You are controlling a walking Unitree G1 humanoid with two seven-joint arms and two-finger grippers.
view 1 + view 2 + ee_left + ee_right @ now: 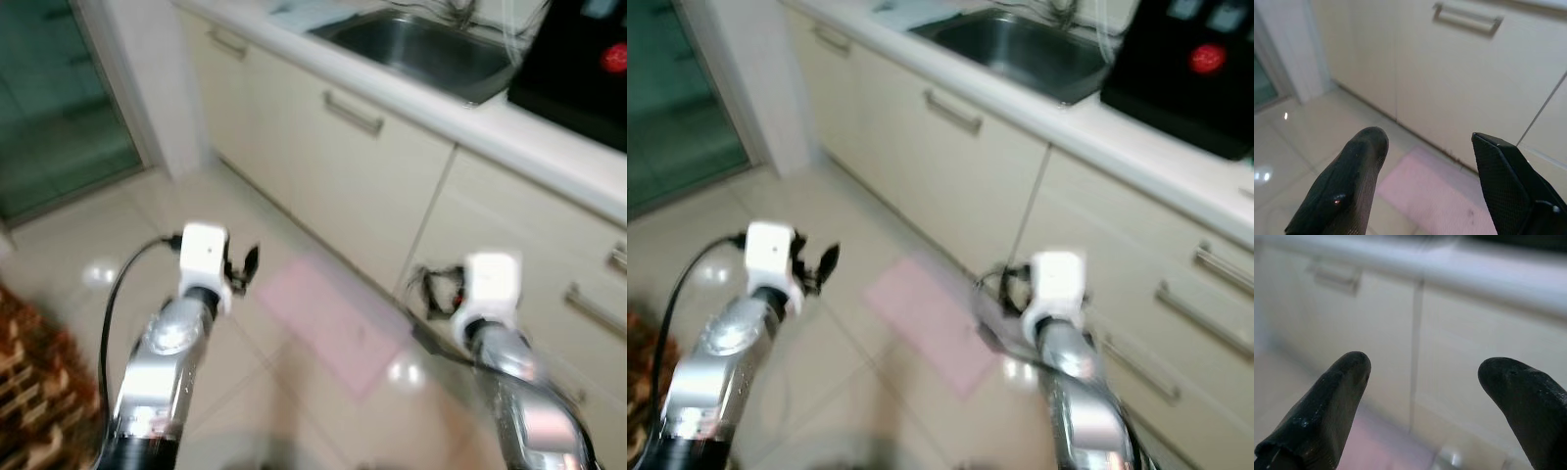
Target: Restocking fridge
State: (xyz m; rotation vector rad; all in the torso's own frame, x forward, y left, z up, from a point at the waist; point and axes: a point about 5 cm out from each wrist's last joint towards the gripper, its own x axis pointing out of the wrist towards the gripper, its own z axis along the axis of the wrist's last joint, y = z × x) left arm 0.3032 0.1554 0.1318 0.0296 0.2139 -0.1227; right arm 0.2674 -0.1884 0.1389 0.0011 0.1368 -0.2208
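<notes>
Fridge is nowhere I can see yet, so I think I am walking to find it. My left gripper (1425,181) and right gripper (1422,406) are wide apart and hold nothing. Cream cabinets (333,166) run under the counter (549,147) edge, by the sink (431,49). Next I should turn and look.

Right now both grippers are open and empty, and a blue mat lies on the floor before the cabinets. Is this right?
Not quite: the mat is pink, not blue, as the left eye view shows. The rest holds: the left gripper and the right gripper are both open and empty, and the mat lies on the floor before the cabinets.
</notes>
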